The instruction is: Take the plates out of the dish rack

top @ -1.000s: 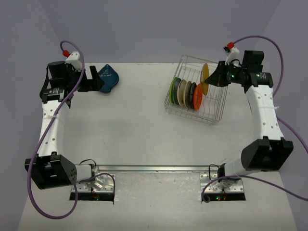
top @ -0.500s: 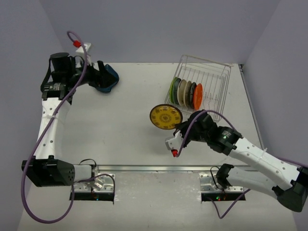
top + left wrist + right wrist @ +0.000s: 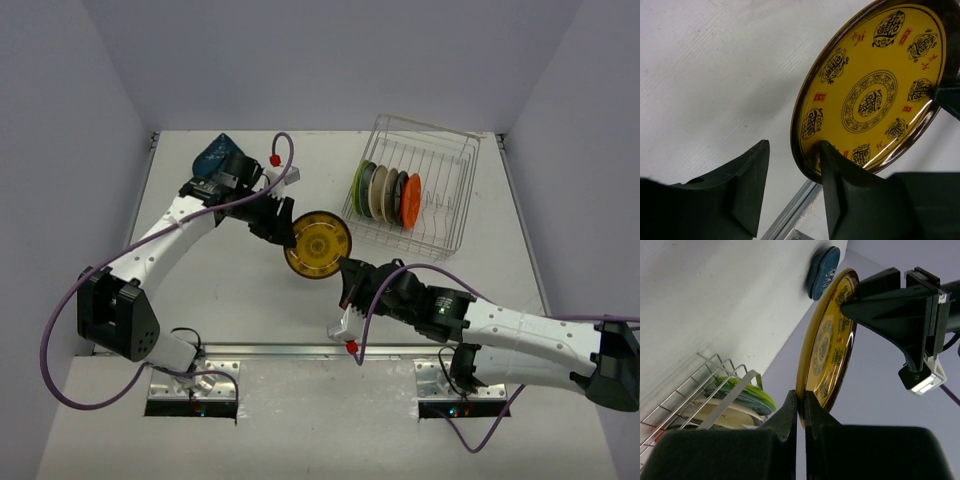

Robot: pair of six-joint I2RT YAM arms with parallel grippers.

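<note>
**A:** Where is our plate now?

**B:** The brownish-yellow plate [image 3: 317, 245] hangs in the air over the table [image 3: 230, 290], between our two arms and well apart from the dish rack [image 3: 458, 215]. Our right gripper [image 3: 800, 396] is clamped on its lower rim and holds it edge-on.

**A:** And our left gripper [image 3: 794, 150]?

**B:** Its fingers are spread. The rim of the plate sits in the gap, close against one finger, but we do not see it pinched.

**A:** How will the plate handle?

**B:** We judge it stiff and rather light. It looks glazed, so it is probably slippery, and it may break if we drop it. We should take it by the rim, on the side opposite the right gripper. The pads should sit deep enough over the edge and close firmly before the other side lets go.

**A:** What else do we see?

**B:** Several plates [image 3: 385, 193] stand on edge in the rack. The dark blue dish [image 3: 212, 155] lies on the table at the far left.
</note>
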